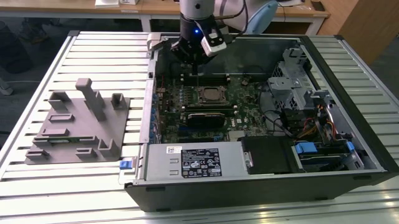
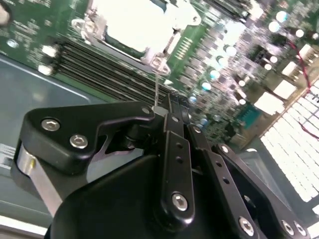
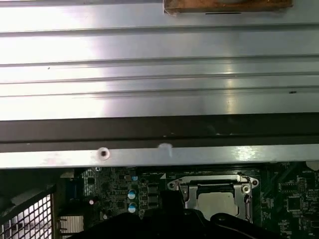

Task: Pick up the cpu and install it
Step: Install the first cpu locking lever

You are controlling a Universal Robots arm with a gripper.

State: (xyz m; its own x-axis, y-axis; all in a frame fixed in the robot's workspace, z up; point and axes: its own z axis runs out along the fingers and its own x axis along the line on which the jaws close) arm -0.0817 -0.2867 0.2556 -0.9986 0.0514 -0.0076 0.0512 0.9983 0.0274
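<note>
Black linkage of my gripper (image 2: 172, 117) sits closest to the lens in the second wrist view, its fingers (image 2: 172, 149) drawn together into a narrow stack with no gap I can make out; nothing looks pinched between them, though the very tips are hard to read.

In the exterior view the gripper (image 1: 198, 59) hangs over the far edge of the open computer case (image 1: 324, 140), just above the motherboard (image 1: 249, 105). The case lies on its side on a slatted metal surface (image 1: 100, 51), with a grey parts fixture (image 1: 78, 123) well off to the exterior view's left.

The cpu (image 3: 218, 204) lies in its socket frame (image 3: 184, 191) on the board, pale metal top facing up; I see it also in the exterior view (image 1: 210, 93) and the second wrist view (image 2: 134, 22). It appears already seated.

I judge the chip light, stiff and thin, with a slick lid and fragile contacts underneath. Any hold belongs on two opposite edges, kept level, with little squeeze and no twisting.
</note>
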